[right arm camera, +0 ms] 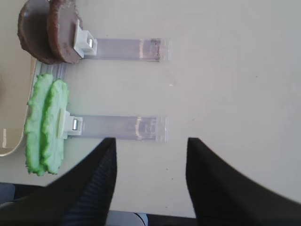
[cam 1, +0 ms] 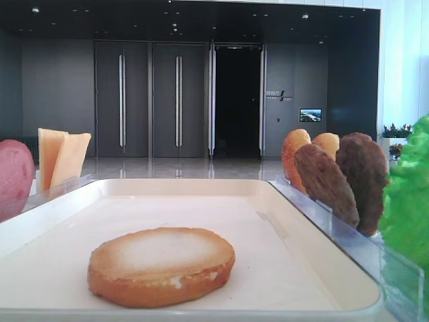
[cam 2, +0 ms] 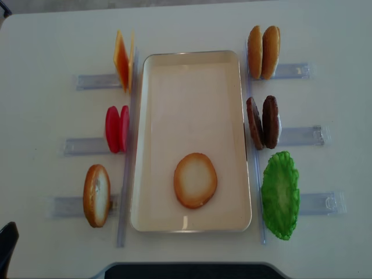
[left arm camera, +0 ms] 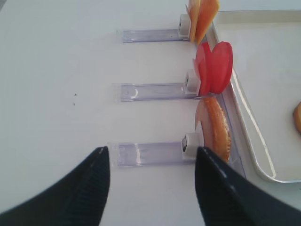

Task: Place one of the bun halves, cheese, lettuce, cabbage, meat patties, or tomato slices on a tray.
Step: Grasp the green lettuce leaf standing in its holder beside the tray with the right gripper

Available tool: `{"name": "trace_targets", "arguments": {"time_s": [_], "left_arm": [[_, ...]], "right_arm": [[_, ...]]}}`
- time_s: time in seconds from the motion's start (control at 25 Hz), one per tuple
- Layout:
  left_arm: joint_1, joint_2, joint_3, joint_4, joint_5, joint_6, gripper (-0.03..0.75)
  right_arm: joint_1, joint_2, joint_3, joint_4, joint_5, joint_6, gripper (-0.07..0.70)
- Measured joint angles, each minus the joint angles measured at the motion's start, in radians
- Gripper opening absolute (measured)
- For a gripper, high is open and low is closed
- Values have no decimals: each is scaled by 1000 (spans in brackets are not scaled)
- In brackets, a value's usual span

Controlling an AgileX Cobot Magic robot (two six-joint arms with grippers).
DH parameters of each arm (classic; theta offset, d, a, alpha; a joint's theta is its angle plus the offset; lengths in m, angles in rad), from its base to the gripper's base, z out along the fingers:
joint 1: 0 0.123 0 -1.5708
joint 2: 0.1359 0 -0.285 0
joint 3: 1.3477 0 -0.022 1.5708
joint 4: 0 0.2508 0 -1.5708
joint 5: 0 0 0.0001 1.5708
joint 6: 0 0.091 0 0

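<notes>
Golden-brown bun half (cam 2: 195, 179), pale face up, flat on cream tray (cam 2: 192, 78)

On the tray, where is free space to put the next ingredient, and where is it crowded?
The tray is bare from its far rim down to the bun half, with narrower strips beside the bun. It is crowded along both long rims: cheese, tomato slices, patties and lettuce stand there.

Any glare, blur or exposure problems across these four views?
Low exterior view: bright window at right washes out the lettuce; the bun half is sharp. Overhead view: evenly lit, small glint on the tray near its front rim. Right wrist view: soft overall, end effector fingers dark and blurred. Left wrist view: table overexposed, tomato slices slightly blown out.
</notes>
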Motion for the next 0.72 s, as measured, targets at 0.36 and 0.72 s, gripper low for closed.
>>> {"name": "trace_targets", "arguments": {"time_s": [0.36,0.72], "left_arm": [[0,0,0,0,0,0,447],[0,0,0,0,0,0,447]], "right_arm": [[0,235,-18,0,-1,0,357],[0,254,-18,0,1,-8,357]]}}
